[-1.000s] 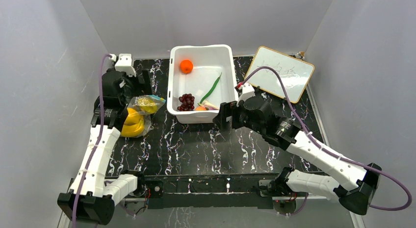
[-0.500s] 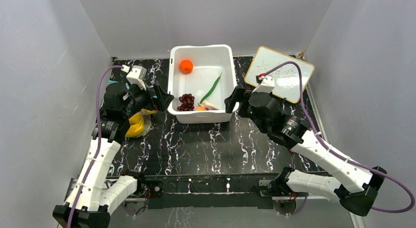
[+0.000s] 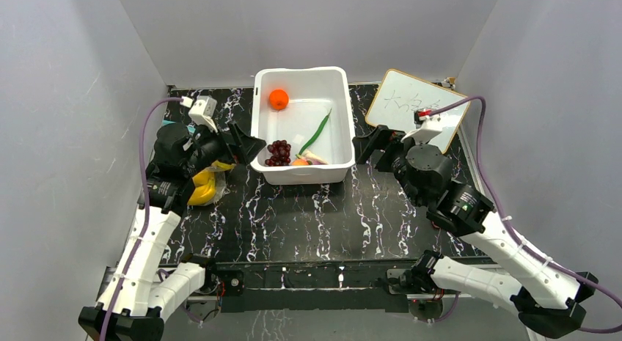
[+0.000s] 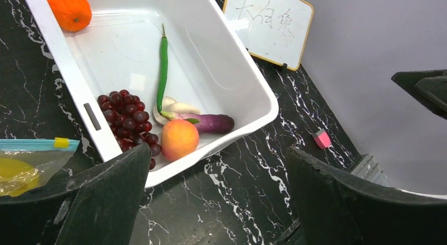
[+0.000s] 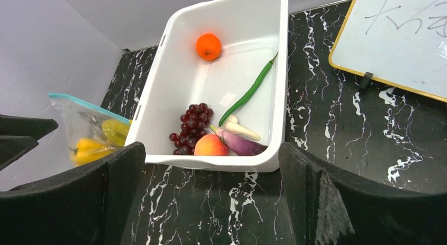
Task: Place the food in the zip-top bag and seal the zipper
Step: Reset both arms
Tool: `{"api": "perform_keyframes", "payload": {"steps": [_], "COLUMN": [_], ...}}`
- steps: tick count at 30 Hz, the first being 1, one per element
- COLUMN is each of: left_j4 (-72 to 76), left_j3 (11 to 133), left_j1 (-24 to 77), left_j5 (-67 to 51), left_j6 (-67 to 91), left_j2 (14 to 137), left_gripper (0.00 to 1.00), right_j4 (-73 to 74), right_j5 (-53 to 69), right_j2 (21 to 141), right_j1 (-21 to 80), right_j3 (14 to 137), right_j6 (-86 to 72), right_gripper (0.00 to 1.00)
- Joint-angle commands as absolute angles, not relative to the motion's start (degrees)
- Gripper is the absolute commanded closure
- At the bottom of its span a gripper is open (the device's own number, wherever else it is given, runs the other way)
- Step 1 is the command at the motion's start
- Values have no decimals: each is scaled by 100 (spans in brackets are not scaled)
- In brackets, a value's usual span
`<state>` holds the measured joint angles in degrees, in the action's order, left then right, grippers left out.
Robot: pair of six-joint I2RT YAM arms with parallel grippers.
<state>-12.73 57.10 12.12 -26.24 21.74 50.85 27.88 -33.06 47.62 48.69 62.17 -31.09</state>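
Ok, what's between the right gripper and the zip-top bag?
The white tub lies between the right gripper and the zip-top bag, seen in the top external view.

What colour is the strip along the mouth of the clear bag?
Teal-blue closure strip, with a small yellow slider tab; the left wrist view shows it best.

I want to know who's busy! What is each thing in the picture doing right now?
Left gripper: open, empty.
Right gripper: open, empty.
Zip-top bag: standing, yellow food inside; sealed or not, can't tell.
White tub: uncovered, holding grapes, orange, green pod.
Whiteboard: scribbled on.
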Motion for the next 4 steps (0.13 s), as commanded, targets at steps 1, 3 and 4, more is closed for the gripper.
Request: {"api": "perform_keyframes", "payload": {"steps": [1,3,4], "left_j4": [-1103,-1140,-1146], "left_j3": [5660,5654,5641], "left_j1": [1224,1219,1221], "left_j5": [-2710,-2681,-2675], "left_j6": [2386,2340,2312], "left_j2": [4981,5001,4991], "left_gripper": [2,2,1], "right_j4": [2477,2465,2465], "right_j5": [-3411,-3404,-3396], "right_j2": [4632,4603,4597], "right_j1": [4860,4860,4860], "right_j3": [6315,6267,6247], "right_j6": [-3067,-3105,-3117], "right_gripper": [2,2,2]}}
